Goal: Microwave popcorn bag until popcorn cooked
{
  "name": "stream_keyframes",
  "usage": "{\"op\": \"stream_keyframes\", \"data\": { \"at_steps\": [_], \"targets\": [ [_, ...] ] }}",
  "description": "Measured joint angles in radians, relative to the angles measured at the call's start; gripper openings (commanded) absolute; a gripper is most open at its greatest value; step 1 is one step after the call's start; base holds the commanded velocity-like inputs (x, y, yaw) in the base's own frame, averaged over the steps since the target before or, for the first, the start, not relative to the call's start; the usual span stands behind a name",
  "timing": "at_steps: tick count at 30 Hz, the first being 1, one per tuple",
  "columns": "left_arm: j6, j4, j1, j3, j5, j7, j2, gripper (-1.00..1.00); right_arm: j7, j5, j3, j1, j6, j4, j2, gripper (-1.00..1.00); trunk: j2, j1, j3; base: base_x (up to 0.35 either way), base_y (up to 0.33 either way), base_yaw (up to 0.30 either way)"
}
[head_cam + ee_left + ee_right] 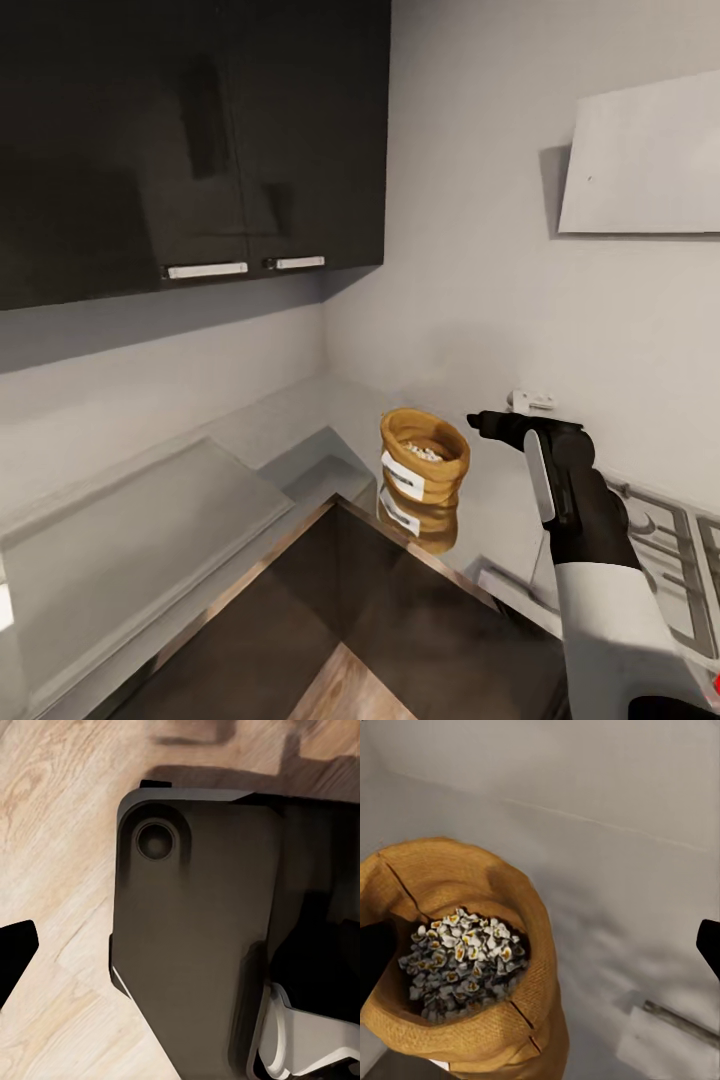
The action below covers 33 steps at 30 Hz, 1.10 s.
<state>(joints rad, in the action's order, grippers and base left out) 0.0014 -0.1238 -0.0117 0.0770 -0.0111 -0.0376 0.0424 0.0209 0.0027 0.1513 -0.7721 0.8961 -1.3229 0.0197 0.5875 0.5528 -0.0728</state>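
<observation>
The right arm (600,590) rises from the lower right corner of the head view, white at the forearm and black toward the wrist, and reaches forward over the countertop (150,520). Its gripper (487,424) points toward the corner of the kitchen, just to the right of the popcorn bag (424,462) and about level with the bag's rolled rim. From the wrist camera the two dark fingertips (709,945) sit at opposite edges of the picture, so the fingers are spread wide apart with the bag partly between them; nothing is clamped.

The bag stands upright on the grey countertop near the inside corner, its white label (403,475) facing the robot and its reflection showing in the glossy surface below. It is open at the top, and the popcorn (463,960) inside is a heap of whitish pieces with yellow and dark specks.

Dark glossy cabinets (190,140) hang on the wall above the left run of the countertop. A gas hob (670,560) with grates lies to the right of the arm.

The left wrist camera looks down at the wood plank floor (52,832) and the robot's dark base (195,930); one black fingertip (15,952) shows at the edge, and I cannot tell whether that gripper is apart or together.
</observation>
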Motion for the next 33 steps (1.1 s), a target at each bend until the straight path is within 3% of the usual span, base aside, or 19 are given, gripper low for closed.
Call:
{"op": "stream_keyframes", "data": {
  "at_steps": [7, 10, 16, 24, 28, 33],
  "targets": [
    [0.000, 0.000, 0.000, 0.000, 0.000, 0.000, 0.000, 1.00, 0.001, 0.000, 0.003, 0.000, 0.010, 0.000, 0.000, 1.00, 0.000, 0.000, 0.000, 0.027, 0.000, 0.000],
    [0.000, 0.000, 0.000, 0.000, 0.000, -0.001, 0.000, 1.00, 0.001, 0.000, 0.008, 0.000, 0.096, 0.000, -0.006, 1.00, 0.000, 0.000, 0.000, 0.001, 0.000, 0.000],
    [0.000, 0.000, 0.000, 0.000, 0.000, 0.000, 0.000, 1.00, -0.022, 0.004, 0.010, -0.014, 0.124, 0.022, -0.010, 1.00, 0.000, 0.000, 0.000, 0.000, 0.000, 0.000],
    [0.000, 0.000, 0.000, 0.000, 0.000, 0.000, 0.000, 1.00, -0.081, 0.004, 0.009, -0.238, 0.127, 0.271, -0.011, 1.00, 0.000, 0.000, 0.000, 0.000, 0.000, 0.000],
    [0.000, 0.000, 0.000, 0.000, 0.000, 0.000, 0.000, 1.00, -0.134, 0.004, 0.008, -0.416, 0.123, 0.625, -0.011, 1.00, 0.000, 0.000, 0.000, 0.000, 0.000, 0.000],
    [0.000, 0.000, 0.000, 0.000, 0.000, 0.000, 0.000, 1.00, -0.173, 0.005, 0.007, -0.442, 0.125, 0.683, -0.011, 1.00, 0.000, 0.000, 0.000, 0.000, 0.000, 0.000]
  ]
}}
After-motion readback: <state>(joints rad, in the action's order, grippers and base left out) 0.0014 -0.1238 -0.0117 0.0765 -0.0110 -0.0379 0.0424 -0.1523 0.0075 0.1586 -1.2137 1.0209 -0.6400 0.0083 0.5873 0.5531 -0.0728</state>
